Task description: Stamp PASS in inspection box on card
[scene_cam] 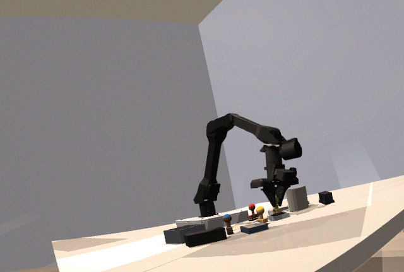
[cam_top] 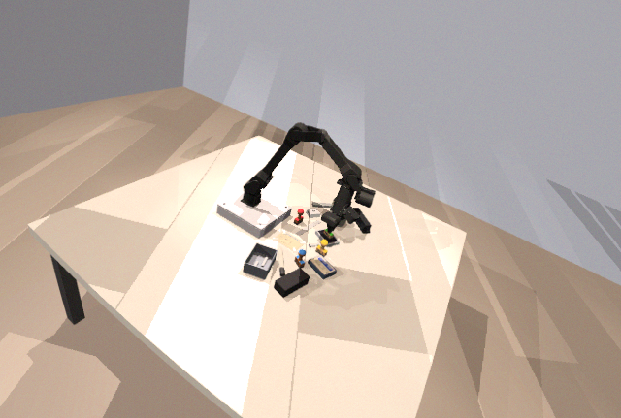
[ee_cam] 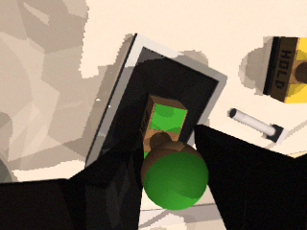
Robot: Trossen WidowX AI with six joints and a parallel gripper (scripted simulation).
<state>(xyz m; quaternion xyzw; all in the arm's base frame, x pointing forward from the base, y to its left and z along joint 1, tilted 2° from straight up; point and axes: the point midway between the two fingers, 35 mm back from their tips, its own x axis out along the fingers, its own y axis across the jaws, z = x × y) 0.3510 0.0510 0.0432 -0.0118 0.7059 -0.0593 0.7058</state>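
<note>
My gripper (cam_top: pixel 329 229) (scene_cam: pixel 276 202) (ee_cam: pixel 168 136) is shut on the green-knobbed stamp (cam_top: pixel 329 235) (scene_cam: pixel 276 210) (ee_cam: pixel 176 182), taken to be the PASS stamp; its lettering is not readable. The stamp is upright, with its wooden base over the black face of the ink pad (cam_top: pixel 333 240) (scene_cam: pixel 278 217) (ee_cam: pixel 158 72). The base looks on or just above the pad; its underside is hidden, so contact cannot be told. The pad lies turned at an angle in the wrist view. The card and its inspection box cannot be made out clearly.
The yellow HOLD stamp (cam_top: pixel 322 246) (scene_cam: pixel 260 210) (ee_cam: pixel 290 69) stands close to the pad. Blue (cam_top: pixel 301 255) (scene_cam: pixel 227 219) and red (cam_top: pixel 299 215) (scene_cam: pixel 251 208) stamps stand nearby. A black block (cam_top: pixel 291 282) (scene_cam: pixel 205 236) and grey block (scene_cam: pixel 297 199) also stand on the bench.
</note>
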